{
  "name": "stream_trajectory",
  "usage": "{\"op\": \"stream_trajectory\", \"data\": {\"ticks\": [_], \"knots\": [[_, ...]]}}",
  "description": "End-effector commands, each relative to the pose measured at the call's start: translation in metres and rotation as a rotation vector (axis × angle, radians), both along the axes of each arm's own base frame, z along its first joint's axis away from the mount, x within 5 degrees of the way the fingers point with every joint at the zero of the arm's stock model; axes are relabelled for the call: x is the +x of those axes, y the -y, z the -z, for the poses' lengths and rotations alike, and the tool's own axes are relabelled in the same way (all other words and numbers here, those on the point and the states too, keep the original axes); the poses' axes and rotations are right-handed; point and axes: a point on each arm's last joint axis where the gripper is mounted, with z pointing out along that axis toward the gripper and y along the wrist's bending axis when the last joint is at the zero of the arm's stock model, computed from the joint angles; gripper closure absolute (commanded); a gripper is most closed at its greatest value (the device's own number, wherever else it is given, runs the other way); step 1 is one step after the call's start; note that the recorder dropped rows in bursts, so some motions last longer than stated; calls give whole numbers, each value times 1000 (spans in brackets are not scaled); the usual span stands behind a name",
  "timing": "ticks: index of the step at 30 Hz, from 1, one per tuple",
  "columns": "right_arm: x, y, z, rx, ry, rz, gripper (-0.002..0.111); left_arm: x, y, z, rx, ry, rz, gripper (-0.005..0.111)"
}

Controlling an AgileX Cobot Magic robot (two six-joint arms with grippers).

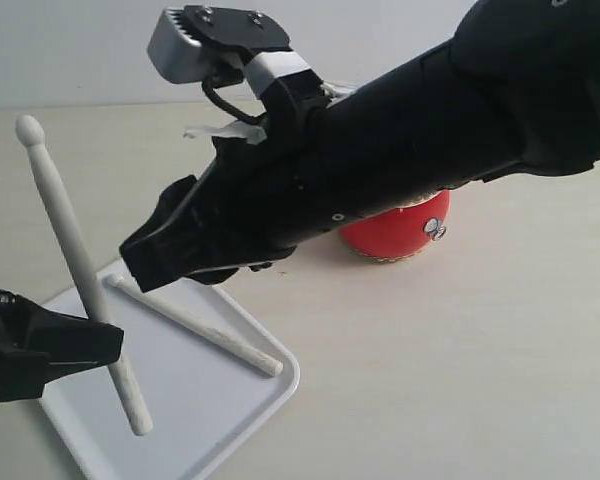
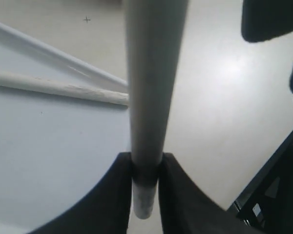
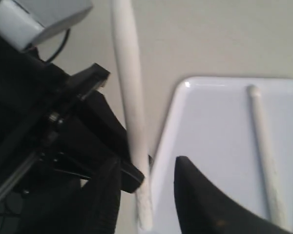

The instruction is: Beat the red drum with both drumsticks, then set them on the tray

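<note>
One drumstick (image 1: 195, 325) (image 2: 53, 86) (image 3: 264, 151) lies diagonally on the white tray (image 1: 200, 400) (image 2: 39, 146) (image 3: 215, 122) at the front left. My left gripper (image 1: 105, 340) (image 2: 146, 161) is shut on the other drumstick (image 1: 70, 240) (image 2: 151, 73) (image 3: 129, 73) near its butt end. That stick stands tilted over the tray's left side with its tip up. My right gripper (image 1: 145, 262) (image 3: 147, 163) hovers open above the tray's far corner, holding nothing. The right arm hides most of the red drum (image 1: 405, 232).
The right arm (image 1: 380, 150) stretches across the scene from the upper right, with its grey wrist camera (image 1: 190, 45) on top. The beige tabletop (image 1: 460, 350) runs right of the tray and in front of the drum.
</note>
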Motion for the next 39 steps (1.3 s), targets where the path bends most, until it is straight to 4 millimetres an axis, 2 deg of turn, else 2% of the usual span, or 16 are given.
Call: {"op": "stream_trajectory", "data": {"ticks": [1,5,14,20,31,35,39], "knots": [[-3,-4,-8,99,18,-50,65,2,2,-2,-50,47,5,107],[-4,-7,-12,151,43,-68,61,2,5,-5,-75,84,40,107],[-1,-7,-9,137,99,-76,50,-1,9,-9,-122,110,93,107],[2,-13,6,108,58,-91,50,-3,11,-12,-153,122,122,107],[6,-17,16,109,38,-83,50,-5,12,-12,-167,109,149,107],[3,-18,15,120,22,-112,57,-5,12,-13,-168,110,142,107],[0,-18,14,130,5,-141,74,-4,12,-12,-164,114,135,107]]}}
